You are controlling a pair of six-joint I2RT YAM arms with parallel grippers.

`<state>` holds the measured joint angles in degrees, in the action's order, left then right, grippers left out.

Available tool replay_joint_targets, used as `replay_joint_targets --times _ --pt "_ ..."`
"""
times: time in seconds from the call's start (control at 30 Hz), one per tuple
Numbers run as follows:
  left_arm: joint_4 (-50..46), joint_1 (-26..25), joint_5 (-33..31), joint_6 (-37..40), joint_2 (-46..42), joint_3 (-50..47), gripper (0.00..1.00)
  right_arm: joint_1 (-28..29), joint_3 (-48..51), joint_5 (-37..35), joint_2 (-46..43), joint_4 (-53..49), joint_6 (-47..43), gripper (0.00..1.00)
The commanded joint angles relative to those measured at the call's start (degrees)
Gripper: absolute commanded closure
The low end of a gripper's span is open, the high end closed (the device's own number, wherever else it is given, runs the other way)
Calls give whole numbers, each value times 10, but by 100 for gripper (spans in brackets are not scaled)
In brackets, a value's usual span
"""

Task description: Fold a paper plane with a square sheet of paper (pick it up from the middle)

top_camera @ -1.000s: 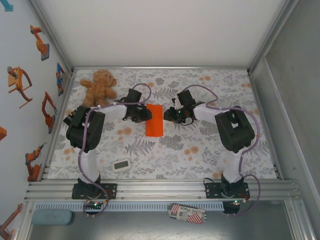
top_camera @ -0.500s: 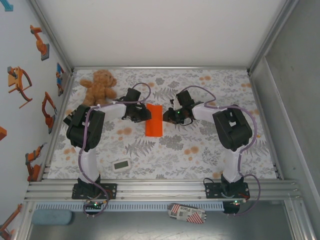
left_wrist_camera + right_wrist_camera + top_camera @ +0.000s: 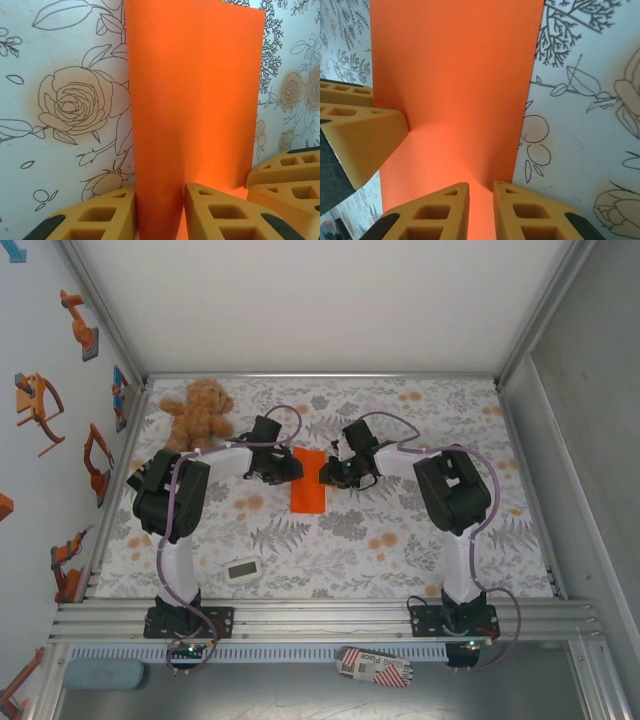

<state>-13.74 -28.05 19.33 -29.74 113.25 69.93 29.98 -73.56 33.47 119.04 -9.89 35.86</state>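
At mid-frame in the overhead view, the square sheet of paper point(image 3: 309, 480) lies folded into a narrow strip, its long axis running top to bottom with a slight tilt. The left gripper point(image 3: 288, 468) meets its left edge and the right gripper point(image 3: 330, 472) its right edge, both toward the upper half and about equally near.

Low in the left wrist view, the left jaws stand slightly apart, straddling the paper, which runs away up the frame.

Low in the right wrist view, the right jaws are nearly together with a sliver of paper between them; I cannot tell whether they pinch it.
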Motion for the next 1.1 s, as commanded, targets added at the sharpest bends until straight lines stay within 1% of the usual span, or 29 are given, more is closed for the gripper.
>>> replay_joint_targets --times 0.0,0.13,0.27,0.33,0.47,0.5,0.63,0.8,0.93,1.07 --pt "-33 3 -19 0 -1 10 69 5 -8 -19 18 -33 -14 80" --pt "-45 2 -37 -19 -28 13 65 7 -6 -30 25 -47 -15 81" --pt "-46 -3 -52 -57 -58 -4 53 7 -4 -31 26 -48 -14 81" --pt "-45 -10 -59 -75 -68 -13 45 7 -3 -31 26 -46 -12 81" --pt "-51 -30 -72 -111 -71 -18 32 8 -4 -27 26 -42 -8 81" --pt "-56 -34 -78 -119 -70 -18 30 8 -4 -26 25 -40 -7 81" --pt "-72 -49 -89 -134 -54 -12 30 8 -5 -22 25 -35 0 81" --pt "-103 -56 -91 -124 -26 17 31 7 -8 -17 21 -30 4 81" --pt "-134 -56 -112 -121 -9 35 37 7 -10 -11 8 -26 8 79" --pt "-153 -56 -136 -124 4 38 45 4 -7 -20 -34 -13 16 71"
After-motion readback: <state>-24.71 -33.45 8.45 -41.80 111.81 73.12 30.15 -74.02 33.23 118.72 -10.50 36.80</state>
